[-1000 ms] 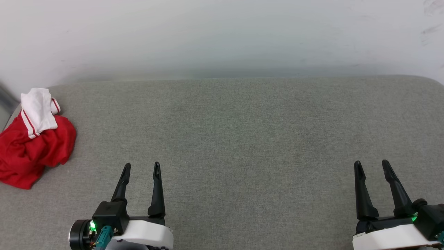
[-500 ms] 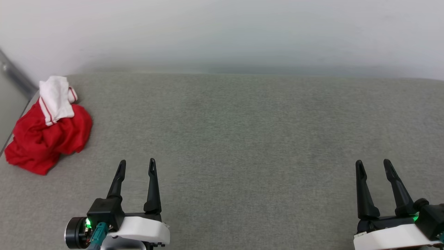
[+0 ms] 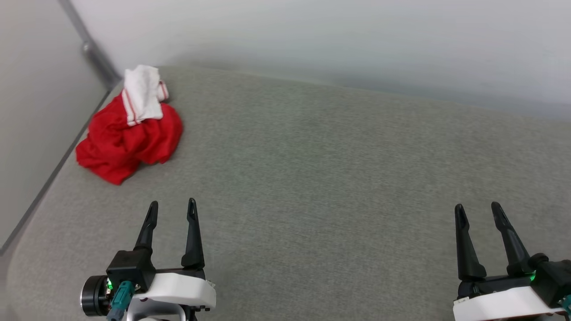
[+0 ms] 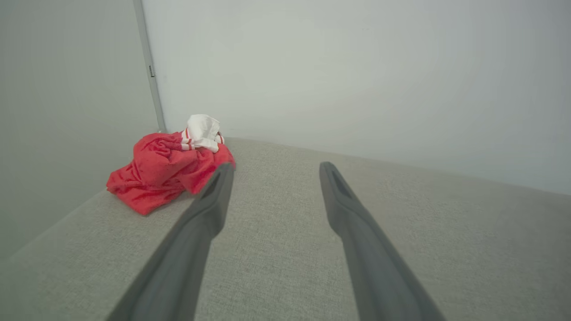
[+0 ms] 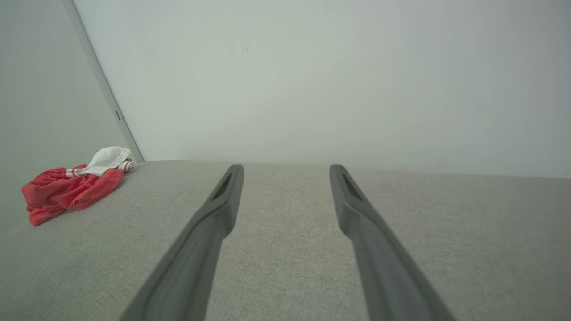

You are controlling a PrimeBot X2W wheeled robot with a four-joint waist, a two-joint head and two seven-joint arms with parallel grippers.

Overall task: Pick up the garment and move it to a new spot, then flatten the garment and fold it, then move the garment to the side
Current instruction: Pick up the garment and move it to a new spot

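Both jaws apart and empty

A grey fabric padded surface point(image 3: 312, 178) stretched before me; 1 crumpled red-and-white garment point(image 3: 129, 136) lay on it at 10 o'clock.

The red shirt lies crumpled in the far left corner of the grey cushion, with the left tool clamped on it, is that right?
Not quite. The red shirt does lie crumpled in the far left corner of the grey cushion, but the left tool is not clamped on it: the head view shows it open, short of the shirt, with bare cushion between them.
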